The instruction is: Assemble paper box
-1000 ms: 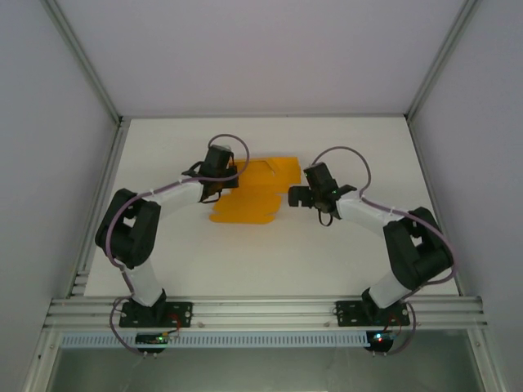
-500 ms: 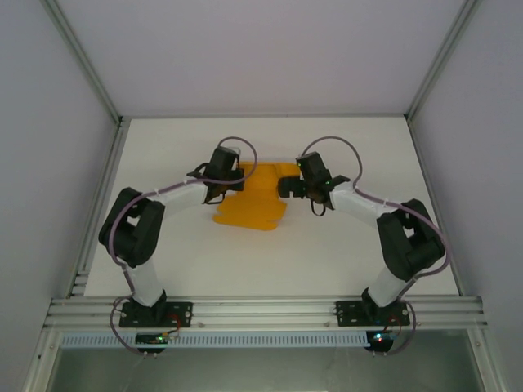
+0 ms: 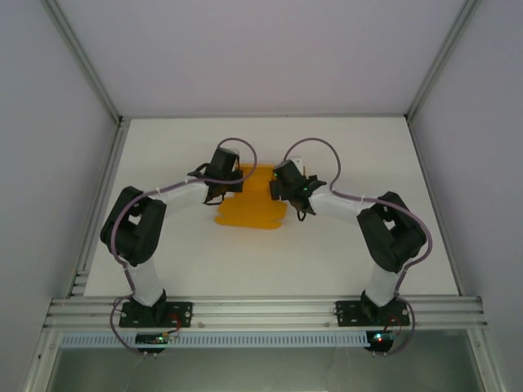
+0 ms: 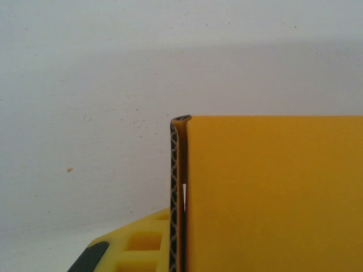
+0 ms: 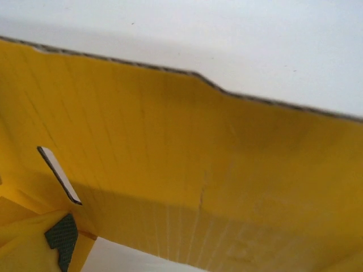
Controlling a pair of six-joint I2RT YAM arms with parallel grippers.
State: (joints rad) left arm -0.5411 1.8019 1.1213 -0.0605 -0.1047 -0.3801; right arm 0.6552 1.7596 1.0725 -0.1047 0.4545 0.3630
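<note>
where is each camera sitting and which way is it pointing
Top external: above and behind the arm bases, looking down on the table; it shows both arms, with the left gripper and right gripper at the paper box.
Left wrist: on the left wrist, looking along its fingers at the box's folded edge, table beyond.
Right wrist: on the right wrist, close against the box's card; one finger pad at lower left.
Shared: all three see the orange-yellow box on the white table.
</note>
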